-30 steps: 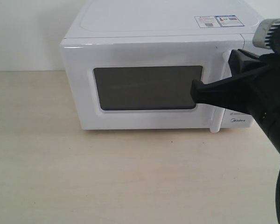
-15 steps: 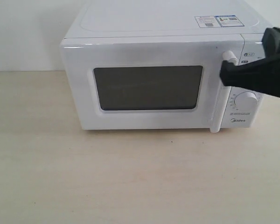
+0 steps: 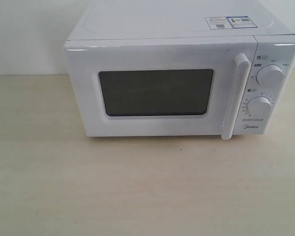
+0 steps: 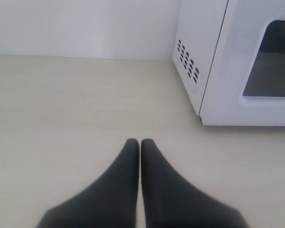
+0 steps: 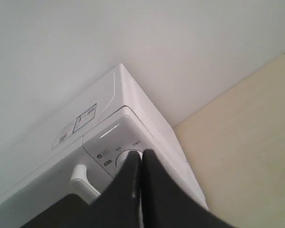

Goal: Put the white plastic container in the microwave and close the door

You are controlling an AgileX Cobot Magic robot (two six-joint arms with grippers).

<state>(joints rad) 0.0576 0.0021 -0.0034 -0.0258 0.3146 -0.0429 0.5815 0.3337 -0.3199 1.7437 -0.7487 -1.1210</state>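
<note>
The white microwave (image 3: 177, 29) stands at the back of the table with its door (image 3: 157, 125) shut flat against the body; the bar handle (image 3: 234, 98) and two knobs show at the right. The white plastic container is not visible in any view. Neither gripper shows in the exterior view. In the left wrist view my left gripper (image 4: 140, 141) is shut and empty, low over bare table, short of the microwave's (image 4: 213, 57) left front corner. In the right wrist view my right gripper (image 5: 142, 153) is shut and empty, in front of the microwave's (image 5: 133, 102) upper knob (image 5: 123, 156).
The light wooden table (image 3: 137, 187) stretches in front of and to both sides of the microwave. A white wall (image 3: 24, 29) runs behind it. Vent slots (image 4: 188, 60) mark the microwave's left side.
The right arm, in front of the door and handle a second ago, has drawn off to the right and left the exterior view. The door stays shut.
</note>
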